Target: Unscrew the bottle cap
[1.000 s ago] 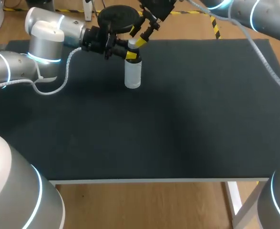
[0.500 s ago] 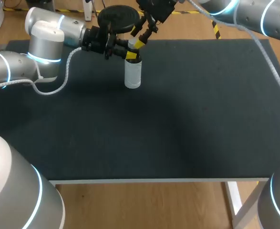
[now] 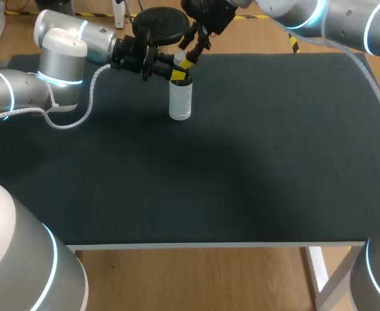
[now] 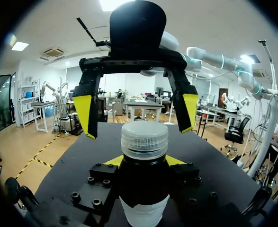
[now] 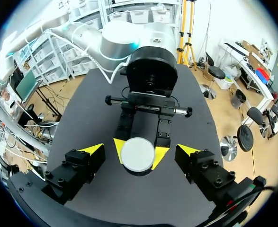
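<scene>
Bottle (image 3: pixel 180 100) stood upright on the far part of the table (image 3: pixel 274 162), left of its middle. The left gripper (image 3: pixel 175 76) pinched its neck from both sides, just under the white cap (image 4: pixel 144 138). The right gripper (image 4: pixel 138 113) hung over the cap with its fingers spread wide, one to each side, neither touching it. Risk lay in the closing: fingers that came in too high would likely catch only the cap's top edge and slip on the turn. A weak hold at the neck could also let the whole bottle spin with the cap, or tip over, and nothing would loosen.
</scene>
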You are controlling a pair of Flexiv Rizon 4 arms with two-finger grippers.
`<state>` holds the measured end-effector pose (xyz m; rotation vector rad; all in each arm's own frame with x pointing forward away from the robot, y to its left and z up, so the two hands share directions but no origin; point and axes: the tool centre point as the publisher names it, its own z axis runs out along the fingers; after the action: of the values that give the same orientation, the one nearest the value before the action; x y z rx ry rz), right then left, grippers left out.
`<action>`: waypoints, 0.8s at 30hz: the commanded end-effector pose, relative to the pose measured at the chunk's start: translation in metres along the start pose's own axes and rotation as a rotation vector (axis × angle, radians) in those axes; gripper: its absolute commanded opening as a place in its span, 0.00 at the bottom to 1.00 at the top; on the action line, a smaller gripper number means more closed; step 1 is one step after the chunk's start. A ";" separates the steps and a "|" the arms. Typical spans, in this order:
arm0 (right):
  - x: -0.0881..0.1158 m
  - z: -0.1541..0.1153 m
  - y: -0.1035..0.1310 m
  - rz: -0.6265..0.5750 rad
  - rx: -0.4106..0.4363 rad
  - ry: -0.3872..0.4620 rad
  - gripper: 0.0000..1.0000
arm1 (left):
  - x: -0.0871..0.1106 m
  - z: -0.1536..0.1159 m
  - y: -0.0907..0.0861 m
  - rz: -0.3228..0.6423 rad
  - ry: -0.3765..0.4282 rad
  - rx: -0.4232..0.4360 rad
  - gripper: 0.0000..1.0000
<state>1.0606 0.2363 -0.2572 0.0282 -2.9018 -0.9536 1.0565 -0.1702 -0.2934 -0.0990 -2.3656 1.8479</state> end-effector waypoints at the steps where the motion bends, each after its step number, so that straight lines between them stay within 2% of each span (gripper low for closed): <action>1: 0.001 -0.001 0.000 0.002 0.004 0.003 0.68 | -0.002 0.000 0.001 0.000 0.004 0.000 0.00; 5: 0.001 0.000 -0.001 -0.003 0.002 0.018 0.07 | -0.002 0.000 0.001 0.000 0.004 0.000 0.00; 6: 0.000 0.000 -0.001 -0.007 0.001 0.023 0.00 | -0.002 0.000 0.001 0.000 0.004 0.000 0.00; 13: -0.001 0.000 -0.002 -0.030 -0.008 0.044 0.00 | -0.002 0.000 0.001 0.000 0.004 0.000 0.00; 24: -0.003 -0.001 -0.002 -0.165 -0.022 0.120 0.00 | -0.002 0.000 0.001 0.000 0.004 0.000 0.00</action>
<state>1.0575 0.2342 -0.2579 0.2774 -2.8468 -0.9803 1.0551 -0.1710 -0.2938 -0.1016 -2.3635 1.8470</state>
